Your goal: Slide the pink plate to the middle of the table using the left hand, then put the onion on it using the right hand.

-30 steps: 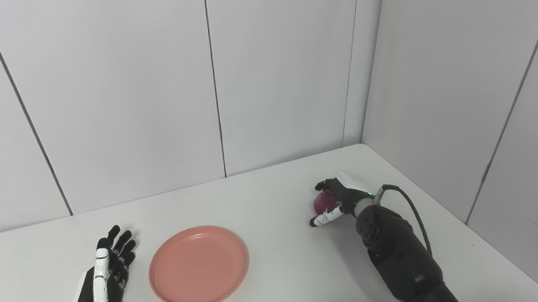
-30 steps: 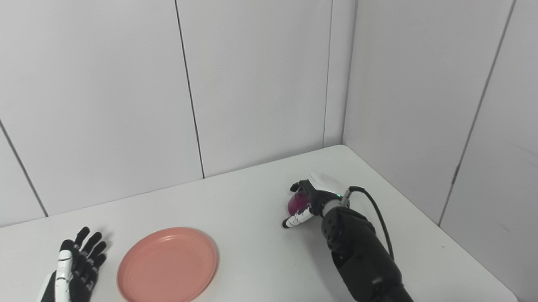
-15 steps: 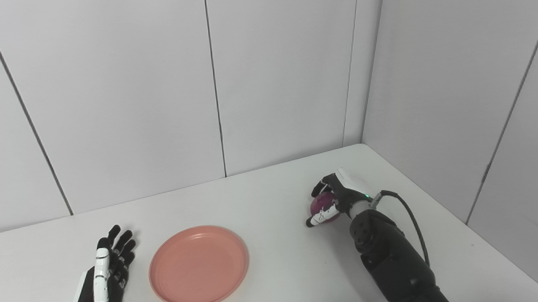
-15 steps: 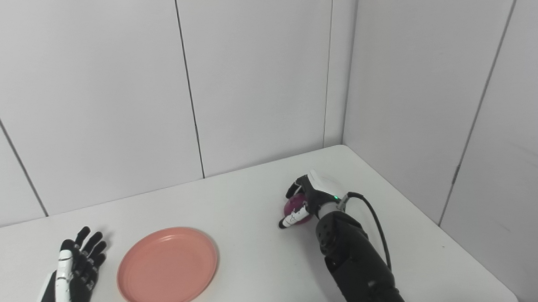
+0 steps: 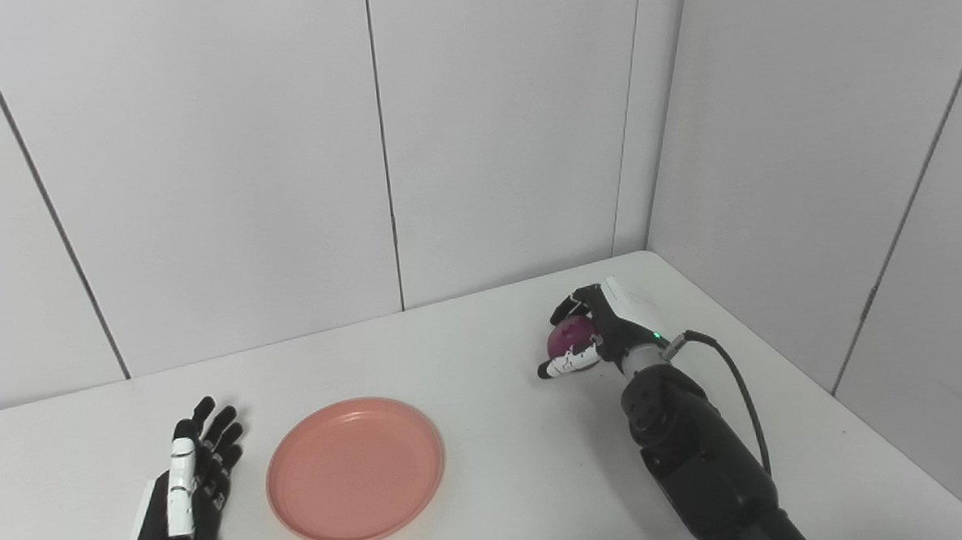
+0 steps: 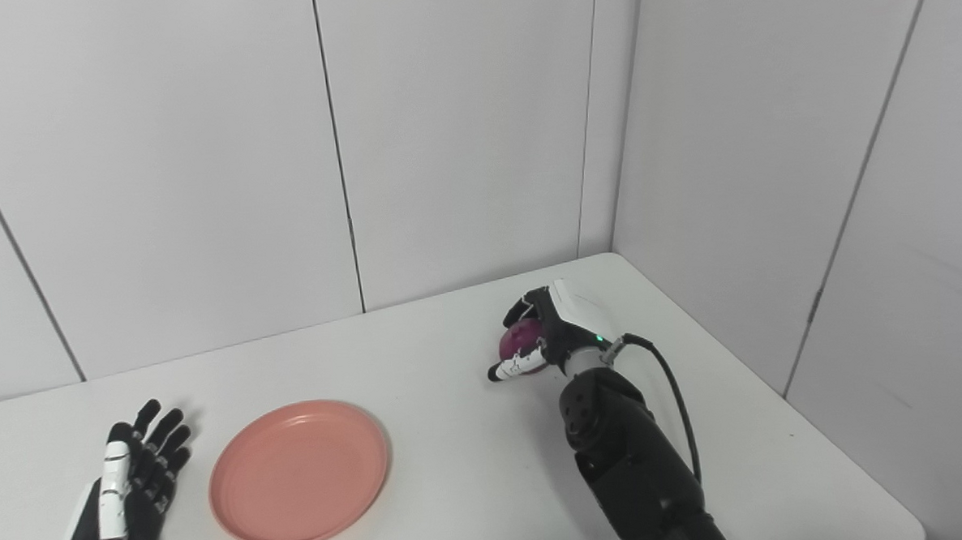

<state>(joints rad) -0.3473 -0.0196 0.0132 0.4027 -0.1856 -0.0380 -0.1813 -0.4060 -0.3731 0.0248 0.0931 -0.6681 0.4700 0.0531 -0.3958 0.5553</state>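
On the right half of the white table (image 5: 469, 360), toward the far corner, a small round purple-red onion (image 5: 572, 337) is held in the black-and-white right hand (image 5: 593, 334), w/ fingers (image 5: 573, 306) curled over its top and the thumb (image 5: 565, 366) stretched beneath it; the grip is closed on the onion, and it appears to be lifted clear of the surface, though contact underneath cannot be fully checked from either view. The round, shallow, salmon-pink plastic plate (image 5: 355, 470) is seen flat on the table nearer the front edge, left of centre, well apart from the onion. The black-and-white left hand (image 5: 184, 494) is laid just beside the plate's left rim, not touching it, w/ fingers spread and extended, nothing held. The key relation: the plate lies to the left of the right hand and closer to the robot, so the onion has to be carried leftward and back toward the body before it can be lowered. The onion is near-spherical, so no long axis needs to be aligned. The left hand is far nearer the plate, but the placing is assigned to the right hand. The sliding step is judged done or nearly so, since the plate sits approx. mid-table; the transport is judged to be the step in hand.
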